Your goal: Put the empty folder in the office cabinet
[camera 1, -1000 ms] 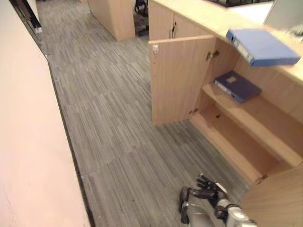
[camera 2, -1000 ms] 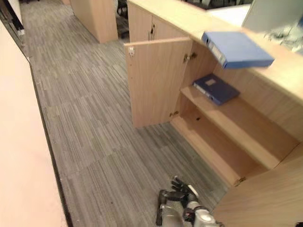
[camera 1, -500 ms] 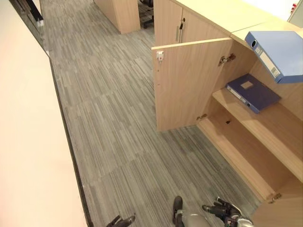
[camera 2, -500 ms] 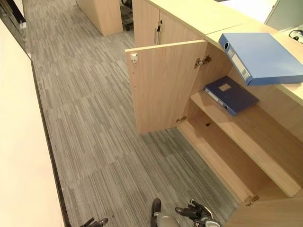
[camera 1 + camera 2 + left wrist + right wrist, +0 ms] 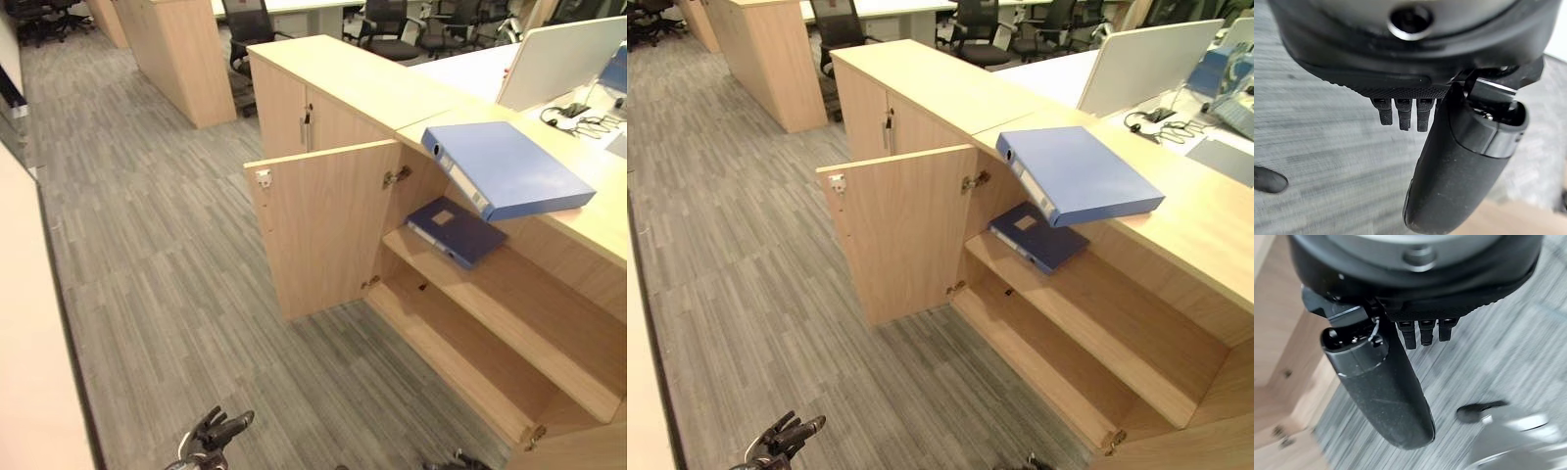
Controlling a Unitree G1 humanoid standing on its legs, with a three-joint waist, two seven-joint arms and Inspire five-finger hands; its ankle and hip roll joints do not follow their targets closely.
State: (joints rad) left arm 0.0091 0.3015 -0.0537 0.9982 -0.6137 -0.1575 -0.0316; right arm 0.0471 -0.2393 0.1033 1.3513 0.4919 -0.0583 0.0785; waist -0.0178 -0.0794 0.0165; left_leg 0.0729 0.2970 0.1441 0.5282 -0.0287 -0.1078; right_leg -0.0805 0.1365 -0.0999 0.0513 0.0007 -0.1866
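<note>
Left eye view: blue folder (image 5: pixel 509 168) on counter (image 5: pixel 372 83) above open cabinet (image 5: pixel 490 323); left hand (image 5: pixel 214 433) and right hand (image 5: pixel 1381 382) loose-fingered, holding nothing

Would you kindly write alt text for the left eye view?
A blue folder lies on top of a wooden cabinet, overhanging its open compartment; a darker folder lies on the shelf inside. The left hand hangs low over grey carpet.

Empty left hand (image 5: pixel 1449 161) above grey carpet (image 5: pixel 1317 147)
</note>
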